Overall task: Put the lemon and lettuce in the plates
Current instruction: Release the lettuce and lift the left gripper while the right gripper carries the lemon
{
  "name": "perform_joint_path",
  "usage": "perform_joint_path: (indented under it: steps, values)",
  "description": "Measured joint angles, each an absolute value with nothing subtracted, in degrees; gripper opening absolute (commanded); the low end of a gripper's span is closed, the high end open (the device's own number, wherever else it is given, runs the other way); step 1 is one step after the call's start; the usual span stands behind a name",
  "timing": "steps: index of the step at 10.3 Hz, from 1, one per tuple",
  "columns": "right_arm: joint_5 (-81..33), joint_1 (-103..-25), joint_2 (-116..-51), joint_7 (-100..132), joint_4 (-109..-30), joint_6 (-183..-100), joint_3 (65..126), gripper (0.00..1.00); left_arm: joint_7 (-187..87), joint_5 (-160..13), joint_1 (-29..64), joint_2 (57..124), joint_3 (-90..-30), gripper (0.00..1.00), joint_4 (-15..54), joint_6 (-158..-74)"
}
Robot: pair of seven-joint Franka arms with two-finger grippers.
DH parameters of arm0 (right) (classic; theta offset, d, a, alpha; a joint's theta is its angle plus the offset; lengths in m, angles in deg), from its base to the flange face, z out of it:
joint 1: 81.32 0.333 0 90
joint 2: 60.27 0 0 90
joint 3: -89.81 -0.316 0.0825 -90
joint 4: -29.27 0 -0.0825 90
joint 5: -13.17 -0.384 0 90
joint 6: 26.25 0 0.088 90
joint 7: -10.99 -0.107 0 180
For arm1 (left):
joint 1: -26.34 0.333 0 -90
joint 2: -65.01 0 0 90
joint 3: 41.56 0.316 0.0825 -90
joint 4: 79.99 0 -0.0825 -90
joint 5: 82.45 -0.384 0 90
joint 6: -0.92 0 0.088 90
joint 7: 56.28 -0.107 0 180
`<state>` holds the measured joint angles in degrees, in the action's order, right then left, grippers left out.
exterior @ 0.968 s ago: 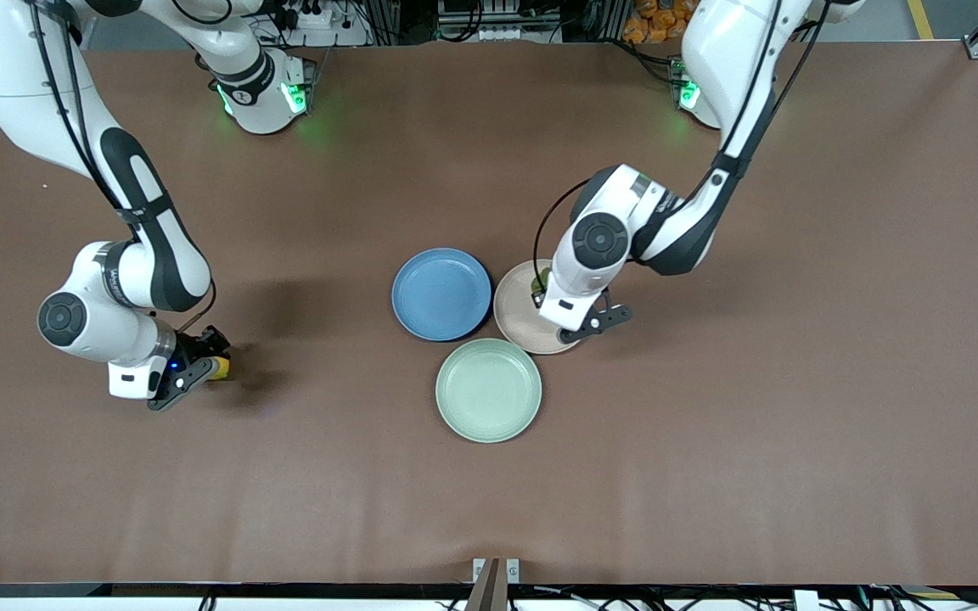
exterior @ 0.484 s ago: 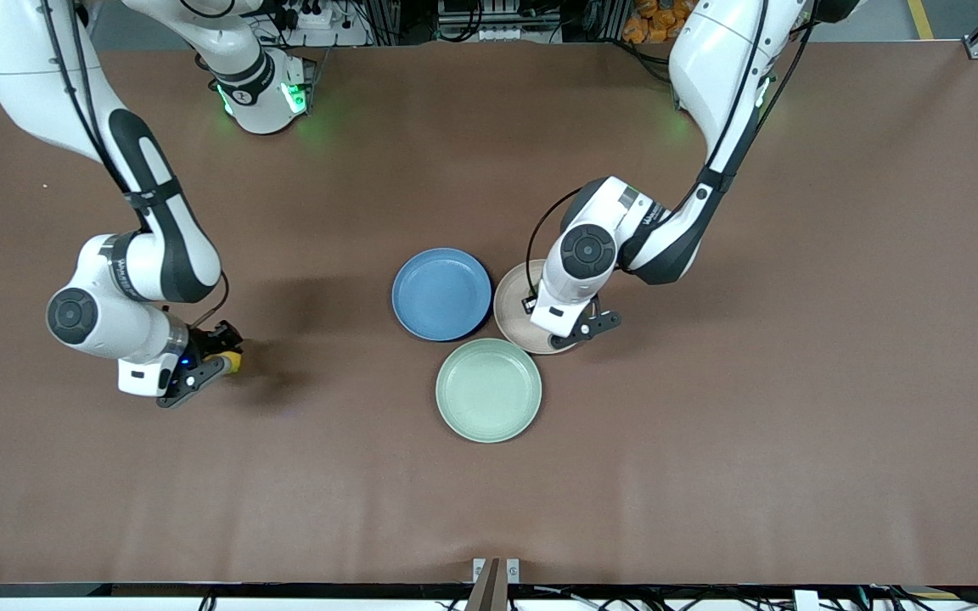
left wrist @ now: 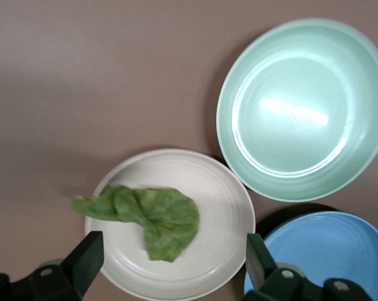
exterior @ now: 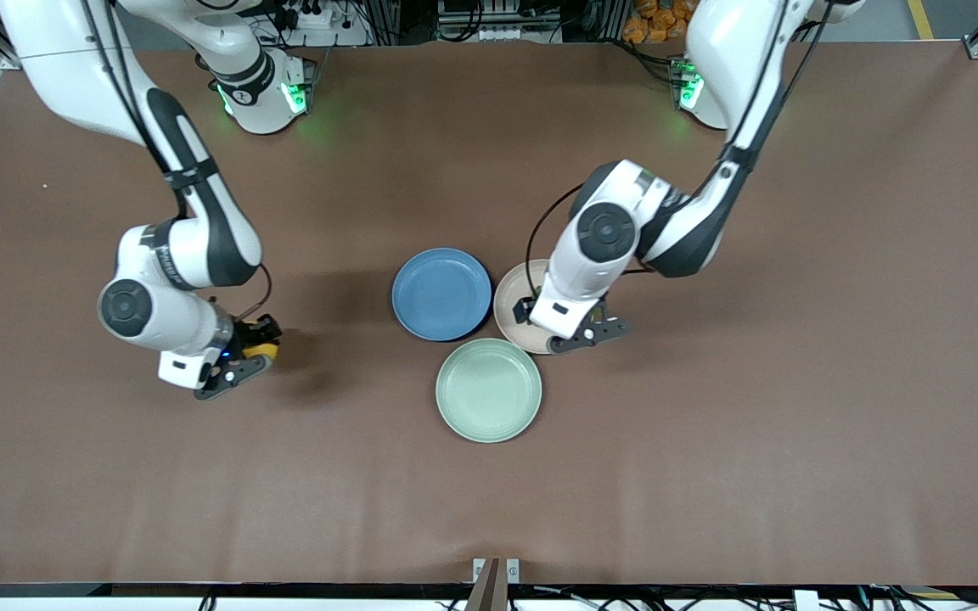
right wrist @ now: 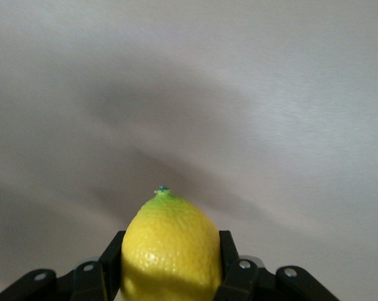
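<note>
Matte brown table (exterior: 795, 382): your left gripper (left wrist: 170, 266), jaws released, hangs over crinkled lettuce (left wrist: 152, 218) in the glossy beige plate (left wrist: 223, 251); your right gripper (right wrist: 170, 276) clenches the dimpled lemon (right wrist: 170, 251).

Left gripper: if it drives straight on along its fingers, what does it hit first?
Probably the lettuce lying in the beige plate. The left gripper, open, points down at that plate; how high it stands over the leaf is unclear.

Even overhead light, soft shadows under both arms, glare on the mint-green plate (left wrist: 301, 113).
</note>
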<state>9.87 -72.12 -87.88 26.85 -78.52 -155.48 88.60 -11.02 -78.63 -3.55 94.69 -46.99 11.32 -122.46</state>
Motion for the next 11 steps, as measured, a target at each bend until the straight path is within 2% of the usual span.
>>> perform_joint_path:
  steps: [3, 9, 10, 11]
  values:
    - [9.8, -64.7, -87.8, 8.2, -77.6, -154.8, 88.5, 0.0, -22.7, -78.7, 2.1, 88.8, -46.7, 1.0, 11.2, -118.3]
    - [8.8, -52.7, -88.9, -18.2, -75.4, -154.1, 88.4, 0.0, -41.0, -79.9, 13.0, 77.1, -46.5, 1.0, 11.3, -102.1]
    - [6.9, -50.7, -89.6, -21.5, -74.6, -154.3, 88.4, 0.21, -42.1, -81.1, 14.3, 75.5, -46.5, 1.0, 11.3, -100.1]
    - [4.6, -49.3, -90.3, -23.8, -73.7, -154.8, 88.4, 0.82, -42.8, -81.6, 15.3, 74.0, -46.5, 1.0, 11.4, -98.5]
